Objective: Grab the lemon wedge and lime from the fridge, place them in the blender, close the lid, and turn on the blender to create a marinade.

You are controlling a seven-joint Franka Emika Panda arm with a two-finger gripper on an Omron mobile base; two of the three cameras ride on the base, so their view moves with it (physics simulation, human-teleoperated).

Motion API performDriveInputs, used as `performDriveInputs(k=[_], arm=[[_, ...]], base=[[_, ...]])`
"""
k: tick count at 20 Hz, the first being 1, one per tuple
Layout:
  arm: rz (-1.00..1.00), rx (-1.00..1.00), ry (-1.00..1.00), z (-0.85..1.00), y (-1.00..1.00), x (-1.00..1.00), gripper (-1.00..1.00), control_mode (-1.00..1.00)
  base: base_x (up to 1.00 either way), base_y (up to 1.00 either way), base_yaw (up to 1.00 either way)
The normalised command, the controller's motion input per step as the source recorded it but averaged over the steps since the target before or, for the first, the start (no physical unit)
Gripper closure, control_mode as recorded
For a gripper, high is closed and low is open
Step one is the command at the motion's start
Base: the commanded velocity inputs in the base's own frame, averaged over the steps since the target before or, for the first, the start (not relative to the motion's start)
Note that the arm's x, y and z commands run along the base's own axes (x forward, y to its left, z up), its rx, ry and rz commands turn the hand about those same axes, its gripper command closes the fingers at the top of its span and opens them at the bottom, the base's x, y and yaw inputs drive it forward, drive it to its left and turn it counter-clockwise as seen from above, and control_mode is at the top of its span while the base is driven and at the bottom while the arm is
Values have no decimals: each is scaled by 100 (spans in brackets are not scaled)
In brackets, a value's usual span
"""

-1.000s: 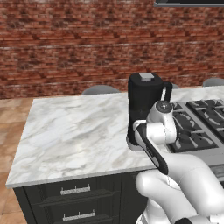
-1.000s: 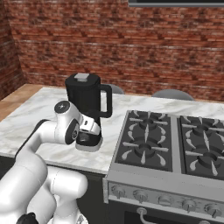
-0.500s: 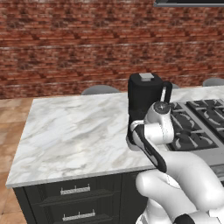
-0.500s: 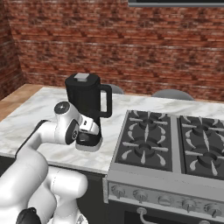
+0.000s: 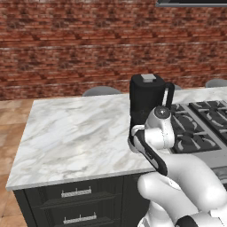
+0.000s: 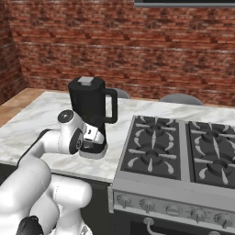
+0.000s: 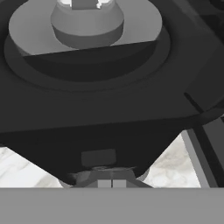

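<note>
From the left base view, we are seeing the tall black blender (image 5: pixel 146 99) with its flat black lid (image 5: pixel 148 80) on, standing near the front edge of the white marble counter (image 5: pixel 75 133) just beside the stove (image 5: pixel 201 119). From the right base view, we are watching the gripper (image 6: pixel 94 137) pressing at the blender's base, slightly lower than a moment ago. In the hand view, the fingertips (image 7: pixel 111 183), shut and empty, are touching a small button (image 7: pixel 98 157); we judge it stiff, needing a light push.

Blender (image 5: pixel 148 99) base partly hidden behind arm; contents unseen.
</note>
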Motion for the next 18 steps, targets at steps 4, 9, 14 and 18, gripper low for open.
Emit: performDriveInputs(k=[4,9,14,18], arm=[[0,0,0,0,0,0,100,-100],[0,0,-3,0,0,0,100,-100],[0,0,-3,0,0,0,100,-100],[0,0,-4,0,0,0,100,-100]], base=[[0,0,0],[0,0,0],[0,0,0],[0,0,0]])
